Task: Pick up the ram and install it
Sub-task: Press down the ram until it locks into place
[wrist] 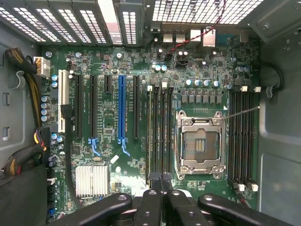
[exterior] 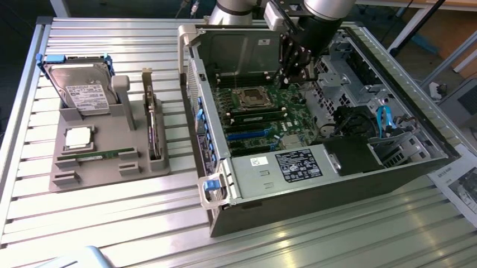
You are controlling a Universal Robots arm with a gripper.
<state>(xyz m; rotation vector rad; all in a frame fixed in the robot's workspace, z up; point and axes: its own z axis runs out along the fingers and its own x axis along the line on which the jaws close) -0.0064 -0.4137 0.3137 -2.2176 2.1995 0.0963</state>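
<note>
Your pincer (exterior: 298,75) hung inside the open steel computer case (exterior: 387,173), fingers pressed together, holding nothing I could confirm. The ram (exterior: 97,156), a thin green stick, lay in the grey moulded tray (exterior: 89,173) at nine o'clock.

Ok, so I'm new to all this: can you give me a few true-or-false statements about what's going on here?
1. The gripper is inside the open computer case, over the motherboard. True.
2. The processor socket has a cooler fitted on it. False: it is bare.
3. A hard drive stands in the grey holder. True.
4. The grey holder sits inside the case. False: it sits on the table, at the exterior view's left of the case.
5. A ram stick lies in the holder. True.
</note>
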